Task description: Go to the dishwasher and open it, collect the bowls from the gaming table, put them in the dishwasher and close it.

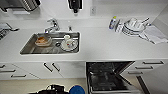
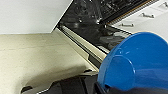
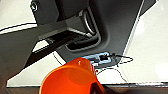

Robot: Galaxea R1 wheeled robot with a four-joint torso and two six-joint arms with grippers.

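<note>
The dishwasher [image 1: 110, 75] stands open under the white counter, its door let down and its dark racks showing; the left wrist view looks into the dishwasher's dark inside [image 2: 100, 15] past its door edge [image 2: 82, 47]. A blue bowl [image 2: 140, 65] fills the near side of that view, with my left gripper [image 2: 105, 88] shut on its rim; the blue bowl [image 1: 76, 89] also shows low in the head view, left of the dishwasher door. My right gripper [image 3: 93, 88] is shut on an orange bowl [image 3: 70, 77], held above a pale floor. The gaming table is out of view.
A steel sink [image 1: 27, 48] holding used crockery sits left of the dishwasher, with a tap [image 1: 52, 25] behind it. Stacked white plates [image 1: 133, 27], a bottle [image 1: 113, 23] and a cloth [image 1: 153, 33] are on the counter at right. White drawers [image 1: 147, 67] flank the opening.
</note>
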